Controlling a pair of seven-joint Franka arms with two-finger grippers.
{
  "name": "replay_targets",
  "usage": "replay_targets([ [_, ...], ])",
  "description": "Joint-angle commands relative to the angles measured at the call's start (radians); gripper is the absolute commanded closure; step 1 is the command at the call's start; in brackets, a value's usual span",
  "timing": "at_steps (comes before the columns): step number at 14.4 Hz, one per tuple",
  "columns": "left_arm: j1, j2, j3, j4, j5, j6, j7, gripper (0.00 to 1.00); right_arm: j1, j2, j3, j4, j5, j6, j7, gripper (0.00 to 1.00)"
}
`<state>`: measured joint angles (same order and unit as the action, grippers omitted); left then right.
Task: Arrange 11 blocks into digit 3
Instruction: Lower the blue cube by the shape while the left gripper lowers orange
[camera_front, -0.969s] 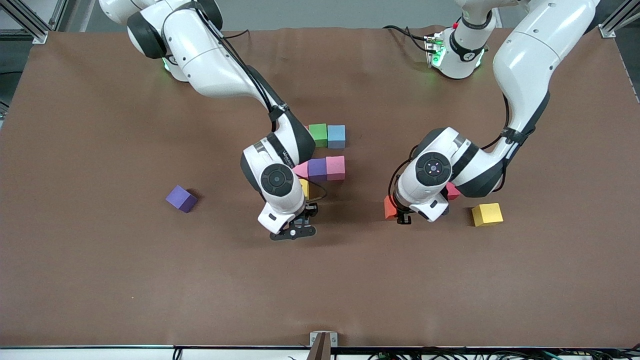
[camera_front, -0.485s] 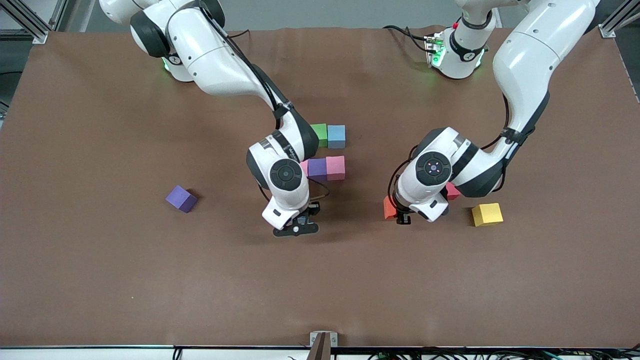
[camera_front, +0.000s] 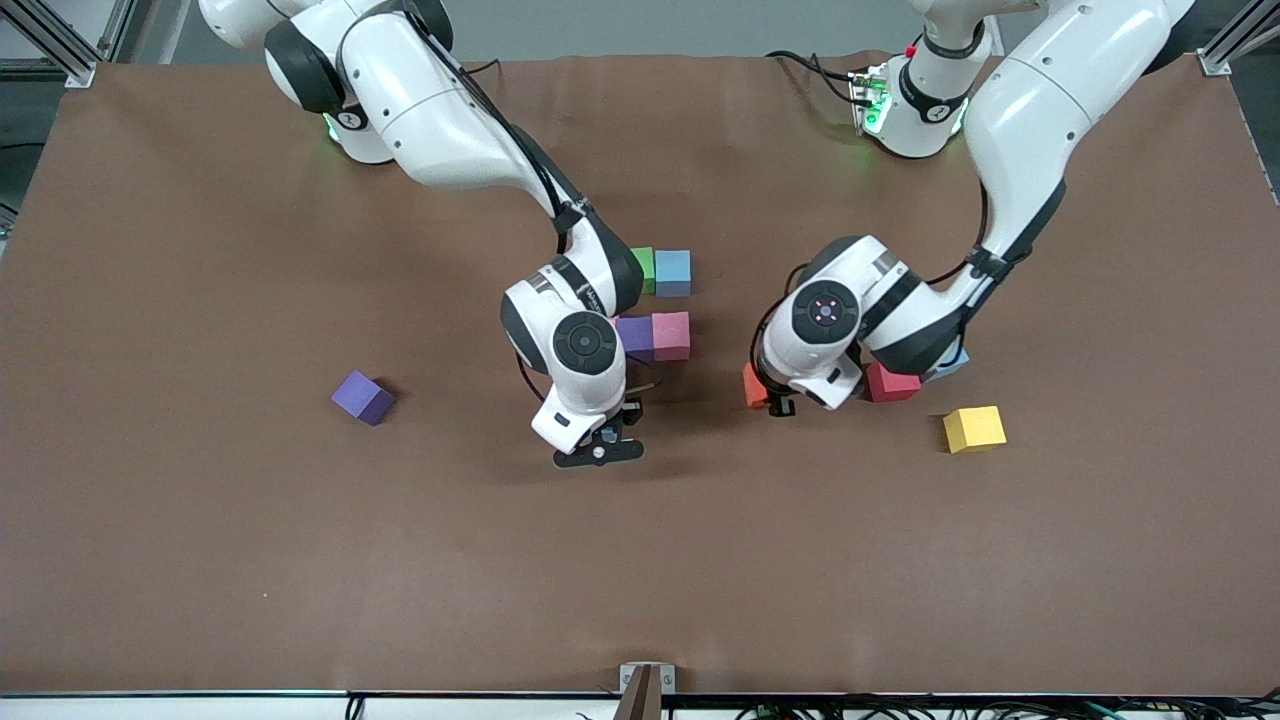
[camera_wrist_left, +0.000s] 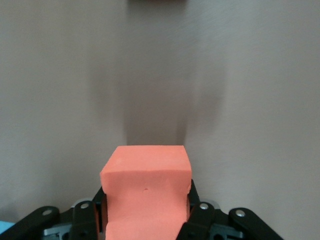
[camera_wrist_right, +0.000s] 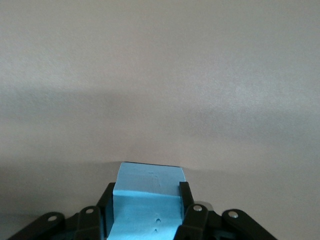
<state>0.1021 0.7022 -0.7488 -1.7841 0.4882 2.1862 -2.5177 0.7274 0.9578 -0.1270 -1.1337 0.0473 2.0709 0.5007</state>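
Note:
My left gripper (camera_front: 768, 397) is shut on an orange block (camera_front: 752, 386), which fills the jaws in the left wrist view (camera_wrist_left: 146, 190). It is over bare table between the pink block (camera_front: 671, 335) and the red block (camera_front: 890, 382). My right gripper (camera_front: 600, 447) is shut on a blue block (camera_wrist_right: 147, 200), over the table just in front of the purple block (camera_front: 634, 337). The digit 3 shows only as a partial cluster: green (camera_front: 643, 268) and blue (camera_front: 673, 272) blocks, with the purple and pink pair nearer the camera. The right arm hides the rest.
A loose purple block (camera_front: 362, 397) lies toward the right arm's end. A yellow block (camera_front: 974, 428) lies toward the left arm's end. A light blue block (camera_front: 955, 362) peeks out under the left arm beside the red one.
My left gripper has carried the orange block toward the cluster, uncovering the red and light blue blocks. My right gripper has shifted slightly toward the left arm's end.

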Motion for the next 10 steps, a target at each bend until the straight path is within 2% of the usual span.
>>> replay_targets([
  [1, -0.014, -0.044, -0.004, -0.081, 0.023, 0.058, -0.067, 0.57, 0.01, -0.013, -0.008, -0.018, -0.024, -0.009, 0.018, 1.0],
  [3, -0.05, -0.035, -0.004, -0.083, 0.03, 0.076, -0.102, 0.57, 0.01, -0.011, -0.008, -0.018, -0.026, -0.008, 0.019, 1.0],
  [10, -0.055, -0.02, -0.003, -0.057, 0.073, 0.078, -0.119, 0.58, 0.01, -0.007, -0.006, -0.009, -0.021, 0.003, 0.021, 1.0],
])
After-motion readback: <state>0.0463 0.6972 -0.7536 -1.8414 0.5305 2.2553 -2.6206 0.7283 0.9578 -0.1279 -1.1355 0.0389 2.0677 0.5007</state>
